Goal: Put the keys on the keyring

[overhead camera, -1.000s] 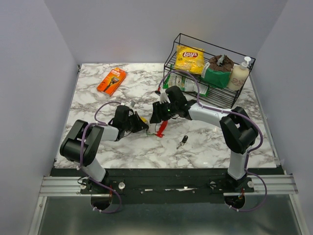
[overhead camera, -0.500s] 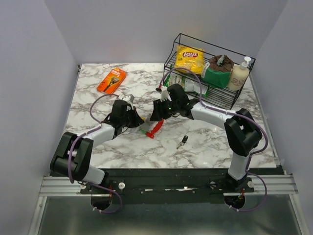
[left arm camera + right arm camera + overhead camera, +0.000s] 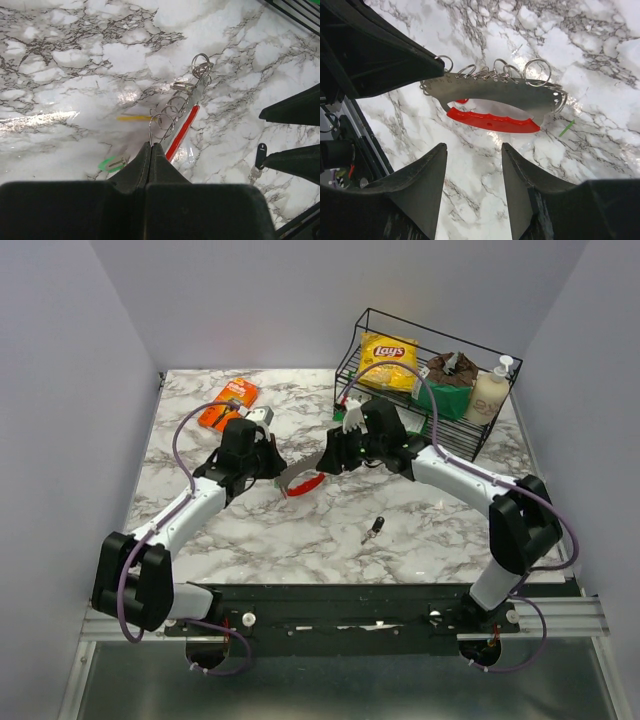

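One keyring (image 3: 303, 481), likely stiff, light and slick, is hanging above the table (image 3: 450, 540), the left gripper (image 3: 151, 150) clamping shut on its nine-o'clock end. The right gripper (image 3: 472, 150), half-open and empty, is hovering at two o'clock. Its flat grey edge is looking safest to grip.

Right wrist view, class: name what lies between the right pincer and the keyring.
Nothing. In the right wrist view only bare marble table shows between the open right pincer and the keyring, which the left pincer holds.
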`<state>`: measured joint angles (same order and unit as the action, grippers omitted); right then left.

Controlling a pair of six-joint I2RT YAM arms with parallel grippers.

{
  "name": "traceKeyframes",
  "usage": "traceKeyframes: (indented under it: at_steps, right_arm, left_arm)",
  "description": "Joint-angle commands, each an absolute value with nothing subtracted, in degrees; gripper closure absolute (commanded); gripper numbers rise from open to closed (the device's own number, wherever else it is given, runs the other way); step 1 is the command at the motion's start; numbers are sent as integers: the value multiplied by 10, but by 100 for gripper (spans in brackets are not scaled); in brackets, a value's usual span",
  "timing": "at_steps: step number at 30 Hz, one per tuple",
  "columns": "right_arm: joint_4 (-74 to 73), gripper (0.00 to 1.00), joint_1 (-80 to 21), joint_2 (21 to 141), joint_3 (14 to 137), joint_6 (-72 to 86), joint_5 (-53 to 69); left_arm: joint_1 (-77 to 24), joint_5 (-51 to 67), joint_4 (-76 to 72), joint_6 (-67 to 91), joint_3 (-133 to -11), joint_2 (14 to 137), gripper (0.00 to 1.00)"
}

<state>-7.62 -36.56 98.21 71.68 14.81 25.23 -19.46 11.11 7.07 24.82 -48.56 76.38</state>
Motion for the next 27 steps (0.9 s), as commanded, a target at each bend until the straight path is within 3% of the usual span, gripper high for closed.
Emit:
traceKeyframes:
  at_steps: [1,13,20,27]
  right_arm:
    - [-93,43,-359,937,704,117,242]
    - [-81,41,-359,872,708,44,251]
    - [-57,39,-358,848,709,-14,351]
    - [-32,38,-355,798,686,-54,371]
  left_arm:
    - [-197,129,119,226,-522,741,100]
    - [-224,138,93,154,-510,677,100]
    - [-228,290,67,94,-488,655,100]
    - [-238,331,-10,60,-428,598,100]
